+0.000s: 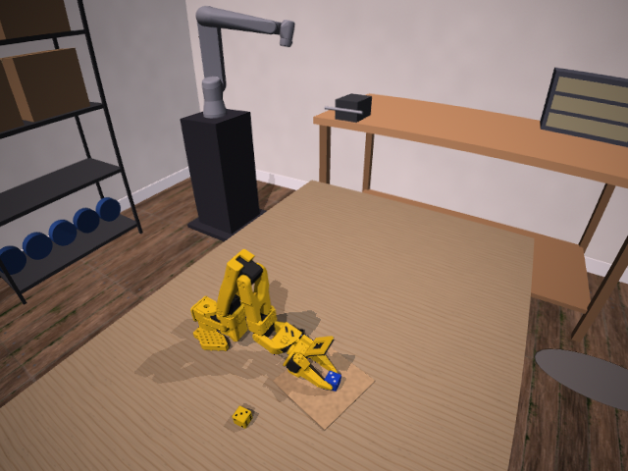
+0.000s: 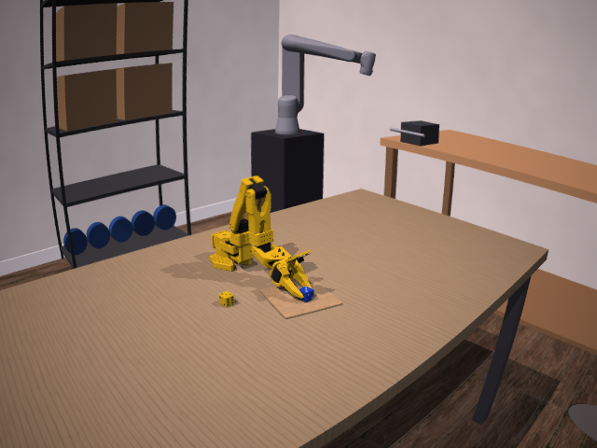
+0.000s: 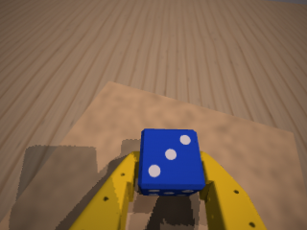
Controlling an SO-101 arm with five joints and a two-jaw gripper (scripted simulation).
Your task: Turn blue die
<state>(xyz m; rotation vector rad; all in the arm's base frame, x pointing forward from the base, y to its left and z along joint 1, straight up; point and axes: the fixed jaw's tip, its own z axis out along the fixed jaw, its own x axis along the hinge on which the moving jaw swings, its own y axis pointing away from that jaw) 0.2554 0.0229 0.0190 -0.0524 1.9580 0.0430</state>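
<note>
The blue die sits between my gripper's yellow fingers, low over the tan mat. Its top face shows three white pips. In the top view the gripper is shut on the blue die over the mat, near its middle. The exterior view shows the same: the gripper, the die and the mat. I cannot tell whether the die touches the mat. No black die is in view.
A yellow die lies on the table to the left of the mat, also in the exterior view. My arm's base stands behind the mat.
</note>
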